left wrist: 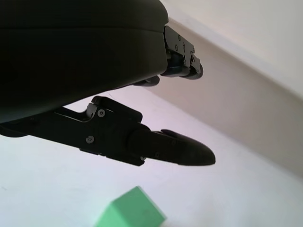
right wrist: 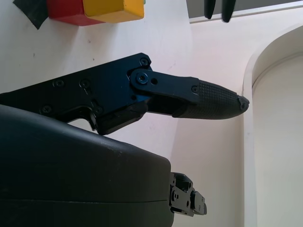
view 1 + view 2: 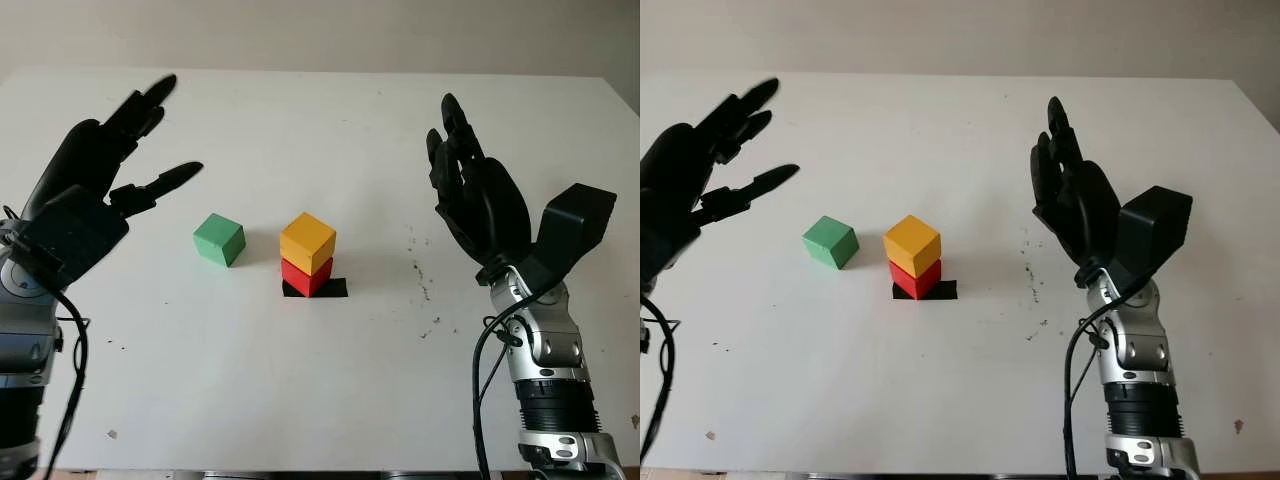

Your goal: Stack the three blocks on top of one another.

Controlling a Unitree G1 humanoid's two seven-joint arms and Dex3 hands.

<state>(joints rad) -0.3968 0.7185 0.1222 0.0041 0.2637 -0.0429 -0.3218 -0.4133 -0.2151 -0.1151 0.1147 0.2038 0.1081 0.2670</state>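
Note:
A yellow block (image 3: 307, 241) sits on a red block (image 3: 305, 276), and the red one stands on a patch of black tape (image 3: 334, 288) in the middle of the white table. Just to their left lies a green block (image 3: 219, 240), alone on the table; its corner also shows as the green block (image 1: 132, 210). My left hand (image 3: 130, 150) is open, raised above the table to the left of the green block. My right hand (image 3: 470, 185) is open too, held upright to the right of the stack. The stack appears as yellow block (image 2: 113, 9) and red block (image 2: 66, 12).
The white table (image 3: 330, 400) runs to a pale wall at the back. Small dark specks (image 3: 425, 290) mark the surface right of the stack.

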